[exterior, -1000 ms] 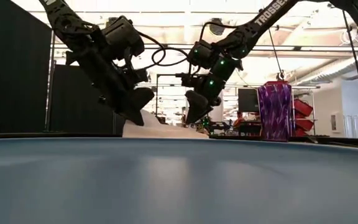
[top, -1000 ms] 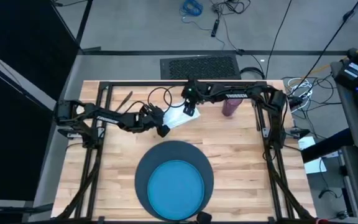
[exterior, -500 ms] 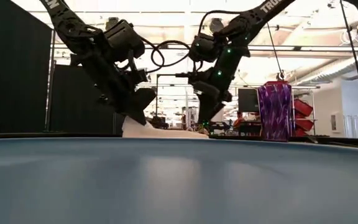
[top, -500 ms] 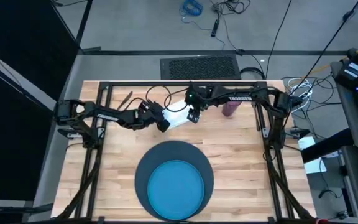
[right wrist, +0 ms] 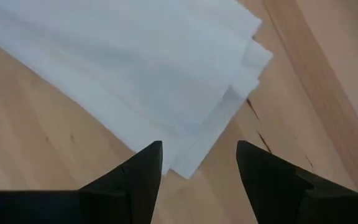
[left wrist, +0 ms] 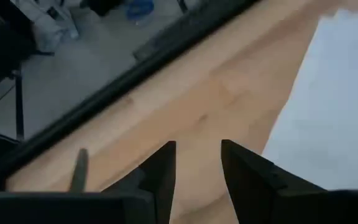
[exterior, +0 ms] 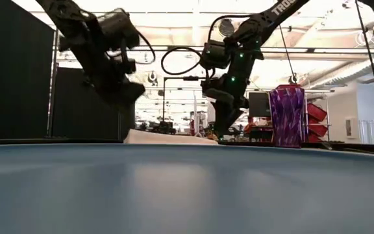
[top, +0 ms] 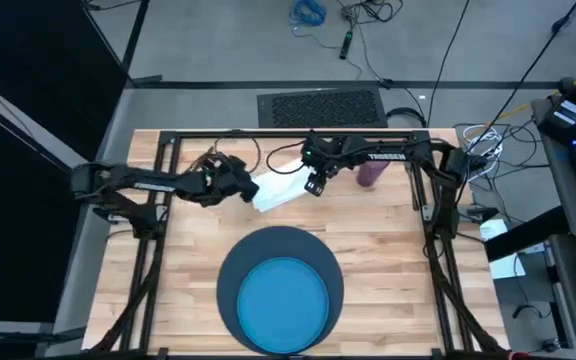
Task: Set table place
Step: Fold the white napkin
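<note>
Left gripper point(top: 240, 186) has drawn back, open and empty, off the napkin point(top: 281, 187); right gripper point(top: 316, 186), open, hovers at its corner; mat point(top: 230, 276) and plate point(top: 283, 300) are placed, the cup point(top: 369, 173) and cutlery are still to set.

You have open counter point(top: 388, 250) on both sides of the navy mat point(top: 230, 270), which takes up the near centre with the blue plate point(top: 283, 303) on it. At the far side it is crowded: the white napkin point(top: 278, 192) lies flat between the two arms, the left pincer point(top: 245, 187) hangs at its one end and the right pincer point(top: 315, 186), jaws apart, at the other. The purple cup point(top: 370, 172) stands just beyond the right arm, blocking that far corner. A fork point(top: 200, 158) lies near the far left rail.
</note>
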Available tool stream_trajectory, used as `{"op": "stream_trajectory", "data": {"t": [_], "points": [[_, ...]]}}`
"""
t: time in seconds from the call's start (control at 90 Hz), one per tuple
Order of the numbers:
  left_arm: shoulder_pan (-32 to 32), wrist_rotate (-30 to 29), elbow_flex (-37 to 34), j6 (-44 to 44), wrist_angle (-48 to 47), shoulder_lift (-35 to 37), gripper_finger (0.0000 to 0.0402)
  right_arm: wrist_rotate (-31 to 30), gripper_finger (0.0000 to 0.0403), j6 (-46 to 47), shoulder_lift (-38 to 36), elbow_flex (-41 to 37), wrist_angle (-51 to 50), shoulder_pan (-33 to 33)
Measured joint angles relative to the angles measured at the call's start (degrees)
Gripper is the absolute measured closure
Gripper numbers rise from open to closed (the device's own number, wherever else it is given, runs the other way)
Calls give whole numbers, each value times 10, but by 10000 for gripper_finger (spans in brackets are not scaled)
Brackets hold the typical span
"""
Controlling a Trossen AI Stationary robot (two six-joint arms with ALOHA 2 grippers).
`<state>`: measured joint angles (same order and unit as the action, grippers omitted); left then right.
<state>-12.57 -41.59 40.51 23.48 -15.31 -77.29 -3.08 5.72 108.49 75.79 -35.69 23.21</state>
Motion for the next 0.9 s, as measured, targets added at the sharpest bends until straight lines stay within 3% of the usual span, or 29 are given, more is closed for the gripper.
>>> {"op": "stream_trajectory", "data": {"t": [0.167,0.322,0.622,0.9], "points": [[15,57,0,2,10,24,288,2,211,12,16,0,5,-9],[32,127,1,2,37,-10,288,2,211,17,30,0,8,-17],[56,127,1,16,41,-61,288,2,211,44,59,0,0,-28],[64,69,1,3,39,-47,288,16,211,84,58,0,37,-75]]}}
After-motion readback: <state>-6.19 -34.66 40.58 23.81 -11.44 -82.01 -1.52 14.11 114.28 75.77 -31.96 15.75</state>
